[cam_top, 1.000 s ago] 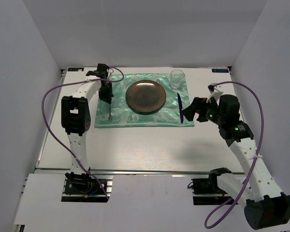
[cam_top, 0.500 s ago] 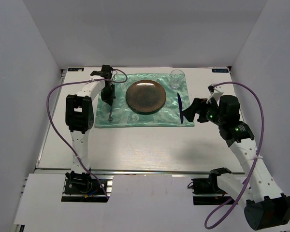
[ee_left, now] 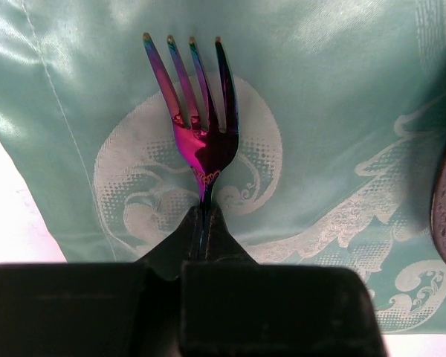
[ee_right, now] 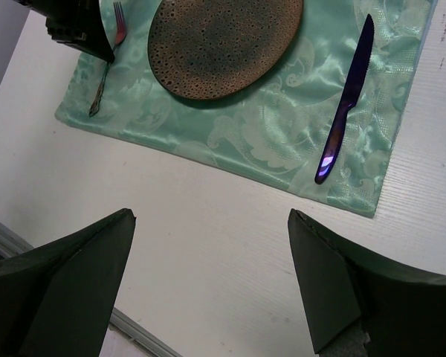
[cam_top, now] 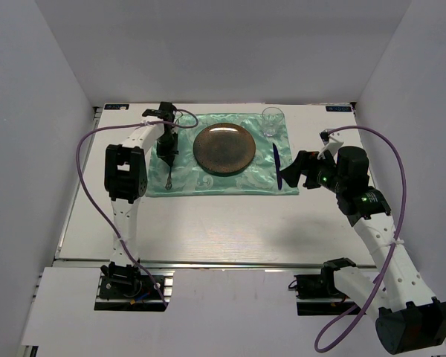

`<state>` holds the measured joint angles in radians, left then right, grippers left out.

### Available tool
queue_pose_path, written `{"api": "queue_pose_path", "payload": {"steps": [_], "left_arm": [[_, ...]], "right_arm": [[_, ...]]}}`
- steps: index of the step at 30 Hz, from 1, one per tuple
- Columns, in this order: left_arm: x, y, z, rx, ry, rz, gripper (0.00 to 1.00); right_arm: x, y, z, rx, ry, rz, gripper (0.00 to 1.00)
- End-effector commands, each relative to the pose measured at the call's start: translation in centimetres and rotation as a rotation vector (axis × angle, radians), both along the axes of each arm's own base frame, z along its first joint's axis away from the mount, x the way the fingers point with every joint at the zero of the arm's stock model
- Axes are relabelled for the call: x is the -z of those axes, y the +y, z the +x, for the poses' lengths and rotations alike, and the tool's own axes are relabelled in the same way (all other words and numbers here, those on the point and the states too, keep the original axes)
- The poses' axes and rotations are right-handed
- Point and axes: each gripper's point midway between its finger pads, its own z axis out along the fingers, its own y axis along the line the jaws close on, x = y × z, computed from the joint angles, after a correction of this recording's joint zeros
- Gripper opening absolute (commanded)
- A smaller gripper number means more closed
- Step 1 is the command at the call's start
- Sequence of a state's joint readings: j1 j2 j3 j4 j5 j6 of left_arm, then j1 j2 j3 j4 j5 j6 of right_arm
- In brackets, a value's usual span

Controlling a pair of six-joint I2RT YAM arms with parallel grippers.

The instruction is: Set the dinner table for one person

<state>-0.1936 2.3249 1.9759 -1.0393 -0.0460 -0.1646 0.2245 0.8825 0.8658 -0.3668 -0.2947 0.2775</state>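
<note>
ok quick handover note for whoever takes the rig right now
left gripper: fingers shut on the fork, over the green cloth left of the plate
right gripper: open, empty, above the dinner table near the knife
done: plate mid-cloth, knife right of it, glass at the far right corner
left to do: probably release the fork, pull arms back

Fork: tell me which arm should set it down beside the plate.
Left. The left gripper is shut on the fork over the green cloth, left of the plate. The right gripper hangs open and empty off the cloth's right side, beyond the knife.
</note>
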Motion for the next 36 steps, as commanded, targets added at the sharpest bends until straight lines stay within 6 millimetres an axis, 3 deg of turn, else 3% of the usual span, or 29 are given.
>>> {"api": "queue_pose_path", "payload": {"steps": [1, 5, 7, 9, 10, 13, 16, 19, 20, 21, 22, 23, 24, 25, 26, 27, 28, 31, 34, 36], "left_arm": [[-1.8, 0.1, 0.6, 0.004, -0.042, 0.014, 0.0], [-1.4, 0.1, 0.5, -0.013, -0.032, 0.014, 0.0], [-1.5, -0.1, 0.4, -0.026, -0.028, 0.005, 0.13], [-2.3, 0.1, 0.5, -0.055, -0.048, 0.011, 0.36], [-2.2, 0.1, 0.4, -0.055, -0.045, 0.011, 0.36], [-3.9, 0.1, 0.4, -0.07, -0.079, 0.004, 0.47], [-6.7, 0.5, 0.4, -0.109, -0.146, 0.004, 0.98], [-11.5, 0.9, -0.1, -0.149, -0.257, -0.009, 0.98], [-11.9, 1.2, -0.9, -0.181, -0.267, -0.009, 0.98], [-15.1, 2.0, -1.7, -0.207, -0.345, -0.021, 0.98], [-16.6, 2.3, -2.4, -0.23, -0.386, -0.028, 0.98], [-16.4, 3.1, -3.7, -0.262, -0.404, -0.004, 0.98], [-17.6, 3.6, -4.6, -0.28, -0.444, -0.006, 0.98], [-21.4, 4.5, -6.4, -0.311, -0.554, -0.032, 0.98], [-21.0, 5.0, -7.9, -0.323, -0.567, -0.026, 0.98], [-22.1, 6.1, -9.2, -0.347, -0.612, -0.013, 0.98], [-23.3, 6.7, -10.5, -0.364, -0.659, -0.007, 0.98], [-27.8, 9.3, -17.4, -0.425, -0.841, 0.0, 0.98], [-27.2, 11.1, -21.5, -0.489, -0.875, 0.038, 0.98], [-28.0, 12.0, -24.4, -0.533, -0.943, 0.015, 0.98]], "right_arm": [[-1.6, 0.4, 0.0, -0.019, -0.042, 0.013, 0.89], [-1.6, 0.4, 0.0, -0.02, -0.046, 0.013, 0.89], [-1.7, 0.3, 0.1, -0.016, -0.045, 0.014, 0.89], [-2.0, 0.3, 0.1, -0.019, -0.05, 0.015, 0.89], [-2.0, 0.3, 0.0, -0.019, -0.047, 0.015, 0.89], [-2.2, 0.4, 0.0, -0.022, -0.052, 0.017, 0.89], [-2.7, 0.2, -0.2, -0.016, -0.059, 0.017, 0.89], [-3.4, 0.0, -0.2, -0.005, -0.08, 0.012, 0.89], [-3.4, -0.6, -0.2, 0.025, -0.076, -0.003, 0.89], [-3.5, -1.0, -0.2, 0.046, -0.077, -0.012, 0.89], [-4.4, -1.3, -0.3, 0.065, -0.09, -0.018, 0.89], [-4.9, -2.5, -0.3, 0.132, -0.099, -0.038, 0.89], [-4.6, -3.4, -0.8, 0.173, -0.071, -0.065, 0.89], [-5.8, -4.3, -1.0, 0.216, -0.088, -0.076, 0.89], [-6.4, -6.1, -1.2, 0.313, -0.099, -0.11, 0.89], [-6.4, -7.1, -2.0, 0.348, -0.082, -0.136, 0.89], [-7.8, -7.7, -2.5, 0.371, -0.109, -0.142, 0.89], [-10.3, -9.1, -5.1, 0.396, -0.188, -0.162, 0.89], [-11.3, -10.0, -7.3, 0.411, -0.216, -0.173, 0.89], [-11.7, -10.3, -8.2, 0.404, -0.235, -0.19, 0.89]]}}
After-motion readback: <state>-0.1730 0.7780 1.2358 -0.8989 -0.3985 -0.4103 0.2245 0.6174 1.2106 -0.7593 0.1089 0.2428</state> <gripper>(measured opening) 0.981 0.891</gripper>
